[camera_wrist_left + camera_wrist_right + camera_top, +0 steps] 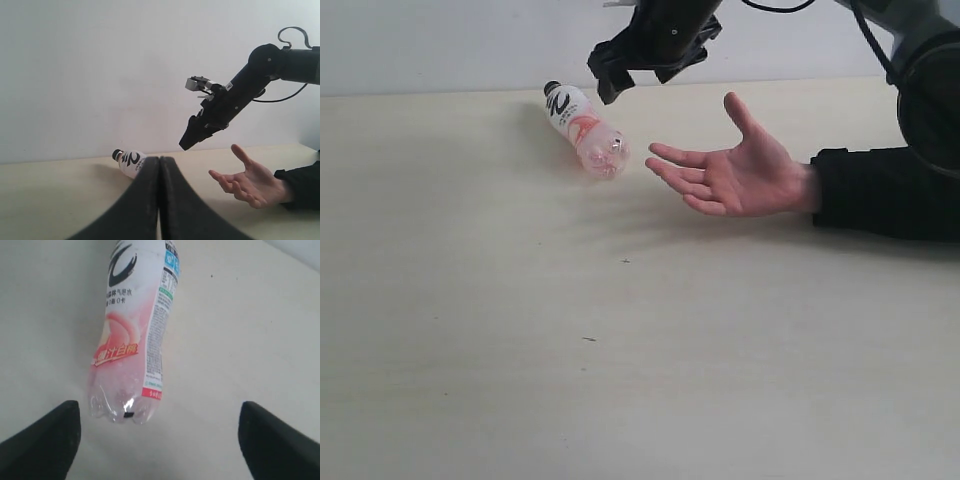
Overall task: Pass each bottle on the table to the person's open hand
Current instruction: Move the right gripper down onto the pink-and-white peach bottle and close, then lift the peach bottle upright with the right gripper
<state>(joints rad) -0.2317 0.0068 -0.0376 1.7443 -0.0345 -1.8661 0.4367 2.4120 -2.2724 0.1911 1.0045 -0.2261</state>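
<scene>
Pink btl (586,130), black cap, lying on table (620,380); R hand (632,82) released; L hand (160,167) clenched.

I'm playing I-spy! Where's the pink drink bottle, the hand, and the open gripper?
pink drink bottle (583,128), exterior view, label
person's open hand (750,180), exterior view, palm
right gripper (159,440), right wrist view, between fingertips
</scene>
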